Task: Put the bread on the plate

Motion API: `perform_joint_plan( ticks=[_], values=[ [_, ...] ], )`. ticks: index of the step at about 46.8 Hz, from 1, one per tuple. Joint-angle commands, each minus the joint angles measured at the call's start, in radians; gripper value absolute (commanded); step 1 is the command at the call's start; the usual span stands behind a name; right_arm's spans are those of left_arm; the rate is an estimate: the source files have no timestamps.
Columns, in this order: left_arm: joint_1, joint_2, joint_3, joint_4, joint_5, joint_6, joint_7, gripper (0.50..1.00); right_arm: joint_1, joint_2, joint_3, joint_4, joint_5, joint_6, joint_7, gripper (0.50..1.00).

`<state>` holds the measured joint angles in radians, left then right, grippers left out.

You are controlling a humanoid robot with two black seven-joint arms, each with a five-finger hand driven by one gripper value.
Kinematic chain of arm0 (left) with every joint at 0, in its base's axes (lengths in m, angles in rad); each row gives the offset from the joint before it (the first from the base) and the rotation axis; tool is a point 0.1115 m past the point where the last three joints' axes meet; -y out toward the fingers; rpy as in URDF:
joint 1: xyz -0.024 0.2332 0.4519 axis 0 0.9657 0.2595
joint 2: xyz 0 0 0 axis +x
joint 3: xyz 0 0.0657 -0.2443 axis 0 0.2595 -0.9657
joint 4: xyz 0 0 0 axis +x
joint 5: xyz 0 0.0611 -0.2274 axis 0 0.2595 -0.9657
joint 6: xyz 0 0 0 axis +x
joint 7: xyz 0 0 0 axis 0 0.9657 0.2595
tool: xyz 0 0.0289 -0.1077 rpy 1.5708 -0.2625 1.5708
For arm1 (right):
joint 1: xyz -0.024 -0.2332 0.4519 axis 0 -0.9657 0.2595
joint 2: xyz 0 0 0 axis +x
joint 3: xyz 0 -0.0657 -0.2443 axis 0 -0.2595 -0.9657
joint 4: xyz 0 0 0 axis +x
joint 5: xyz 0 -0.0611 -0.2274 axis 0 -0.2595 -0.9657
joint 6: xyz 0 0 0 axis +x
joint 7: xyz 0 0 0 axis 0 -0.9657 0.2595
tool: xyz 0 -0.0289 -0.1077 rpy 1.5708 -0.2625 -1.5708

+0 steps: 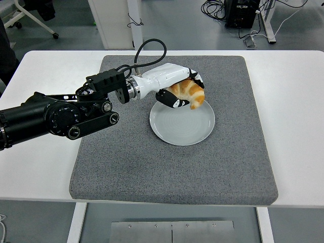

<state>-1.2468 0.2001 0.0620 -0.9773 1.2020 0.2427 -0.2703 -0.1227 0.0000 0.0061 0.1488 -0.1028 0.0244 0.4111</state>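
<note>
Golden bread [191,93] clamped in left hand [178,90] over plate [182,124] rim; released here, likely to roll onto grey mat [126,162].

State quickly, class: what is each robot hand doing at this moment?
Left hand: closed around the bread, over the far edge of the plate.
Right hand: not in view.
</note>
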Motion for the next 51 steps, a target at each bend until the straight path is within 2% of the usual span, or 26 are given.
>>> perform_joint_plan(
  ticks=[1, 28, 51],
  values=[
    [0.001, -0.001, 0.019, 0.002, 0.001, 0.000, -0.001, 0.571, 0.000, 0.000, 0.000, 0.000, 0.000, -0.001, 0.000, 1.000],
    [0.036, -0.065, 0.150, 0.065, -0.001, 0.090, -0.003, 0.574, 0.000, 0.000, 0.000, 0.000, 0.000, 0.000, 0.000, 1.000],
    [0.058, -0.096, 0.151, 0.095, -0.001, 0.093, -0.003, 0.575, 0.000, 0.000, 0.000, 0.000, 0.000, 0.000, 0.000, 1.000]
  ],
)
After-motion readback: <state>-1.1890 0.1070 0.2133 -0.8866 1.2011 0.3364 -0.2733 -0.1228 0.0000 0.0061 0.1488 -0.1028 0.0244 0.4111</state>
